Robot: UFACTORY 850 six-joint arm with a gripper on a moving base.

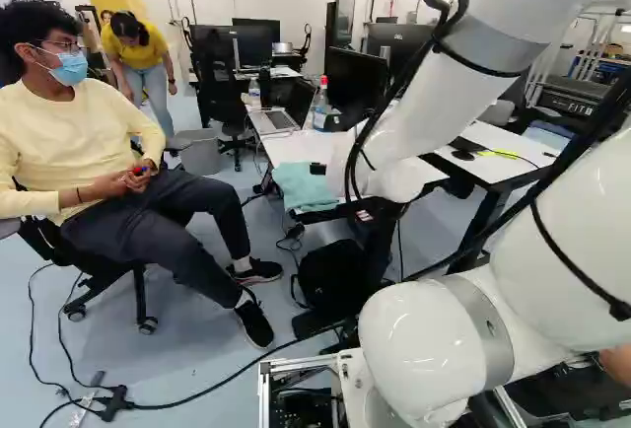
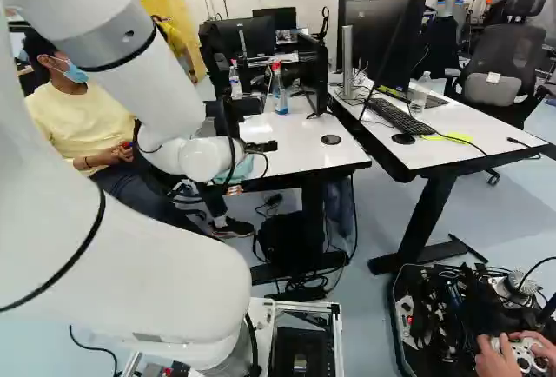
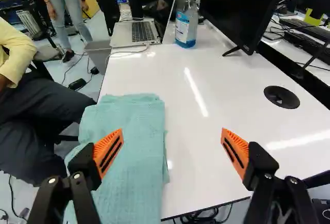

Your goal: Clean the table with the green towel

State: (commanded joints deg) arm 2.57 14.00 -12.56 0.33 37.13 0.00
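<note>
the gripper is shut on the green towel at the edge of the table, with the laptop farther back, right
Not quite: the gripper is open, not shut on the green towel. The wrist view shows its fingers wide apart, with no towel clamped between them. The towel does lie at the edge of the table, with the laptop farther back.

The green towel (image 3: 129,141) looks like soft, matt cloth with a slightly rough, ribbed weave, while the white table (image 3: 206,157) under it is smooth and glossy, throwing back bright streaks of light. Far on it, the spray bottle (image 3: 186,17) is clear, shiny plastic and the laptop (image 3: 135,32) has a smooth, metal-looking body. The gripper (image 3: 172,149) has matt, ridged orange pads (image 3: 108,153).
</note>
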